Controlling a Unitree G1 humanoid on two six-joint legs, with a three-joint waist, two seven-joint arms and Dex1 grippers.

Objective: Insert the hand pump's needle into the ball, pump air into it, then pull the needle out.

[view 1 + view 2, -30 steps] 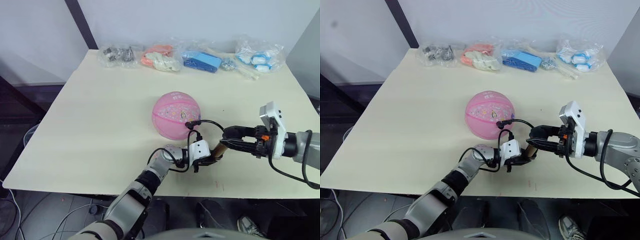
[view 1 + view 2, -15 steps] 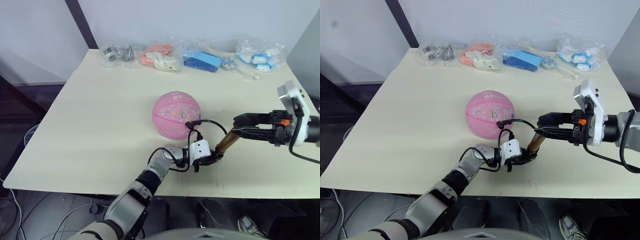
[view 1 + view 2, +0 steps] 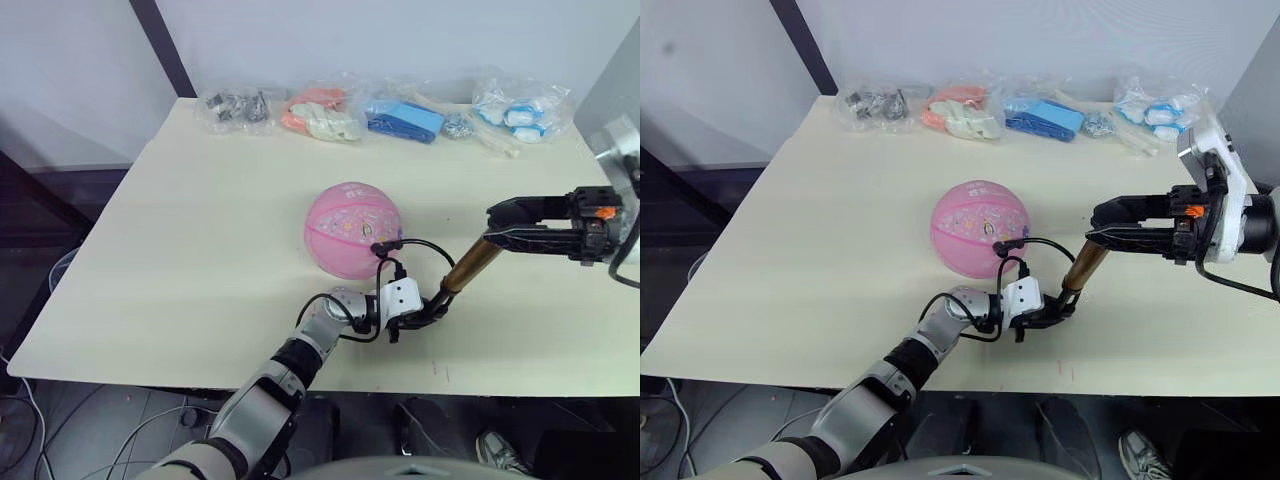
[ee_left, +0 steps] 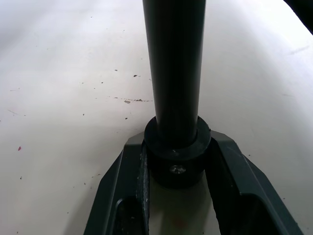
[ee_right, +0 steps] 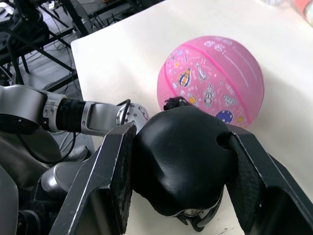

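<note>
Pumping stage: right tool [image 3: 500,226] clamps the handle with the hand pump [image 3: 470,267] drawn out, left tool [image 3: 425,312] pinches its base on the tabletop [image 3: 200,230], hose reaching the ball [image 3: 352,229] mid-tabletop; next, push the handle back down

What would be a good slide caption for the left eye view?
Left gripper steadies the hand pump on the table while the right gripper holds its handle, hose plugged into the ball.
</note>
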